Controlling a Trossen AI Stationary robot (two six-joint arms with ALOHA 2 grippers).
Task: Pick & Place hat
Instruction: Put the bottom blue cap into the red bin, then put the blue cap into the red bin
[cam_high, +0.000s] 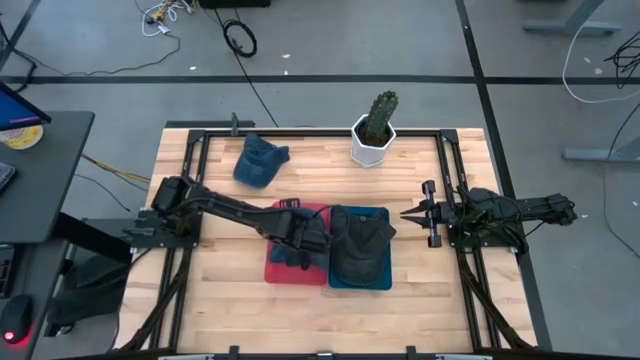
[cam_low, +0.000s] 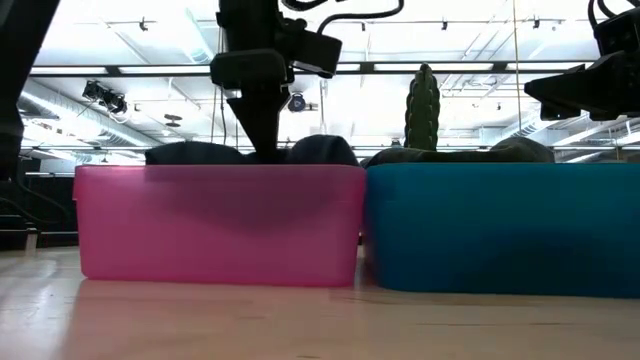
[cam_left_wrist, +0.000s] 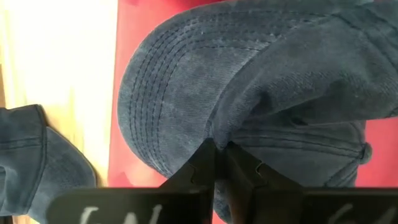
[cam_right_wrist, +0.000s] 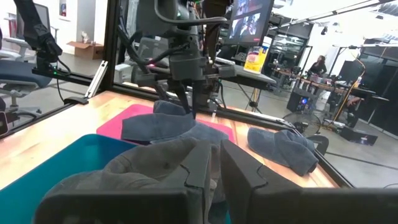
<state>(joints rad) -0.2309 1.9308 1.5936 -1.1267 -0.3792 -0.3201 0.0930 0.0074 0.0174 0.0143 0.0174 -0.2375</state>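
A blue denim hat (cam_left_wrist: 249, 93) lies in the pink bin (cam_high: 275, 270), and its top shows above the bin's rim in the low view (cam_low: 200, 152). My left gripper (cam_high: 303, 240) stands over this bin, pointing down, shut on the hat. A dark grey hat (cam_high: 358, 250) fills the teal bin (cam_low: 500, 225) beside it. Another blue hat (cam_high: 258, 160) lies flat on the table near the far edge. My right gripper (cam_high: 415, 213) waits shut at the table's right side, level, pointing at the teal bin and holding nothing. My left gripper pinches a raised fold of the blue hat's crown (cam_left_wrist: 214, 134), just behind the stitched brim, between its two fingers (cam_left_wrist: 199, 171). The fingers come from above, pointing down (cam_low: 262, 140). The hat rests in the pink bin, with the cloth bunched up at the fingers.
A cactus in a white pot (cam_high: 375, 130) stands at the far edge of the table. The two bins sit side by side at the table's middle. Bare wood lies toward the near edge and between the teal bin and my right gripper. People and desks show beyond the table.
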